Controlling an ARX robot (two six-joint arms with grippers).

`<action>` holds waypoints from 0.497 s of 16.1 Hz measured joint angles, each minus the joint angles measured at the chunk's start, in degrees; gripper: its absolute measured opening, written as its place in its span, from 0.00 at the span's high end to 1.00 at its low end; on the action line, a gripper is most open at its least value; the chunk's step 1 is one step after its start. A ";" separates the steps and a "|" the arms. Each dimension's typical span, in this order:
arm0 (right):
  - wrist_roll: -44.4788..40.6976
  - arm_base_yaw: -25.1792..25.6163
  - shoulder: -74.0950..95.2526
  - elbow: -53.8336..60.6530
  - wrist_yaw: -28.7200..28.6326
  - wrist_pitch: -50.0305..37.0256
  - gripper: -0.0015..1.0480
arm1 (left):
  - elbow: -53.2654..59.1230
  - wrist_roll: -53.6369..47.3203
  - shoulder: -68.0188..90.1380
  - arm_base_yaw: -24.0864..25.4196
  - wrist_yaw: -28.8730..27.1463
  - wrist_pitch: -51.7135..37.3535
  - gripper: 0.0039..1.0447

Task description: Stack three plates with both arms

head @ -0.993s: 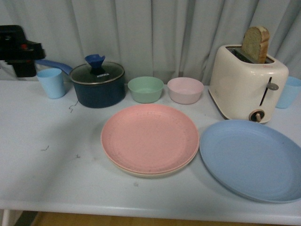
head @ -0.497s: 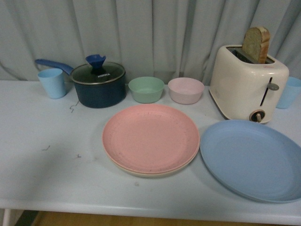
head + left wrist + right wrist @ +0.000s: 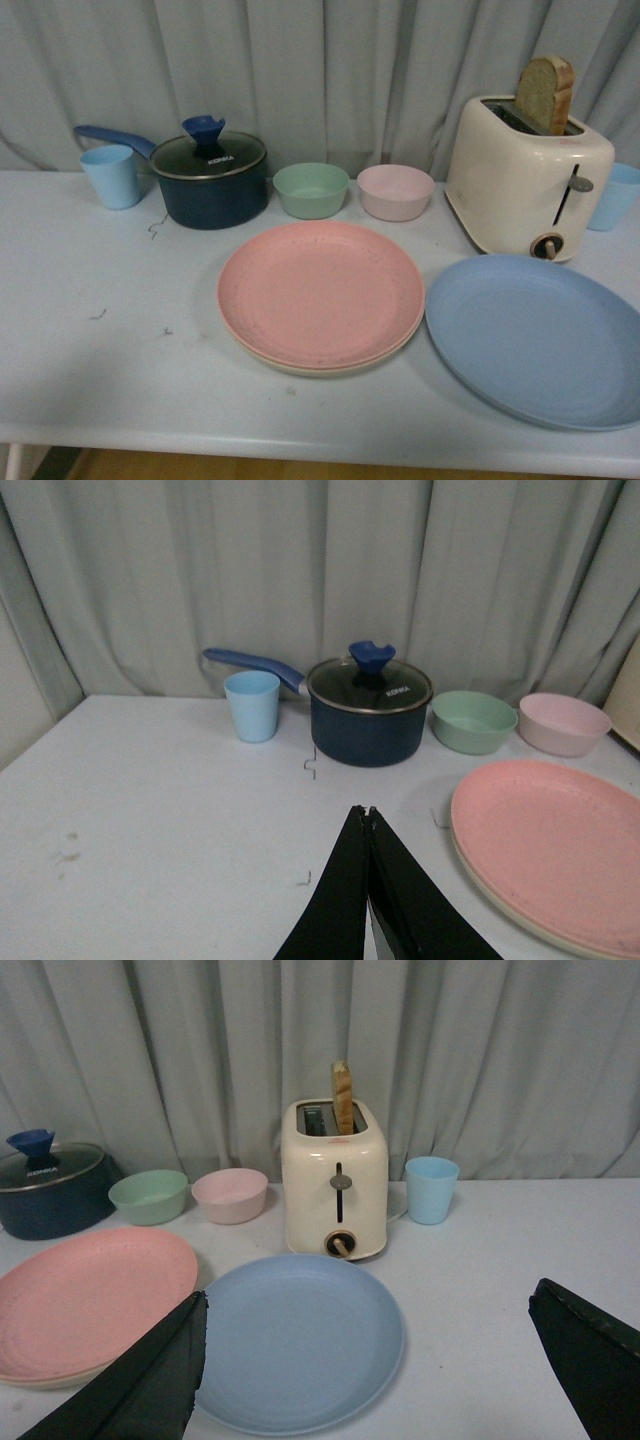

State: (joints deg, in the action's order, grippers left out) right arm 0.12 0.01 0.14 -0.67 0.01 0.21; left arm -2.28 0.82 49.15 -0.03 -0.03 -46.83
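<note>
Pink plate (image 3: 320, 293): atop cream plate (image 3: 300, 366), centre of surface (image 3: 120, 360); stack begun.
Blue plate (image 3: 535, 340): alone toward right edge, awaiting stacking.
Left tool (image 3: 366, 812): clenched, empty.
Right tool (image 3: 368, 1300): released wide, facing blue plate, presumably for pickup.

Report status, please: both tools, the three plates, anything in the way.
Left tool shut, empty; right tool open, facing blue plate. Pink plate sits on beige plate; blue plate alone beside them. Toaster stands close behind blue plate.
</note>
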 joint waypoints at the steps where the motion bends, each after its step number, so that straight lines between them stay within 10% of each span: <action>1: 0.00 0.00 0.00 0.00 0.00 0.00 0.06 | 0.70 0.00 -2.91 0.00 0.02 2.95 0.99; 8: 0.00 0.00 0.00 0.00 0.00 0.00 0.06 | 1.64 0.00 -24.46 -0.02 0.02 22.29 0.99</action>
State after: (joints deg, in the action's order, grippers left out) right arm 0.12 0.01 0.14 -0.67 0.01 0.21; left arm -0.64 0.82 24.69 -0.05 -0.01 -24.53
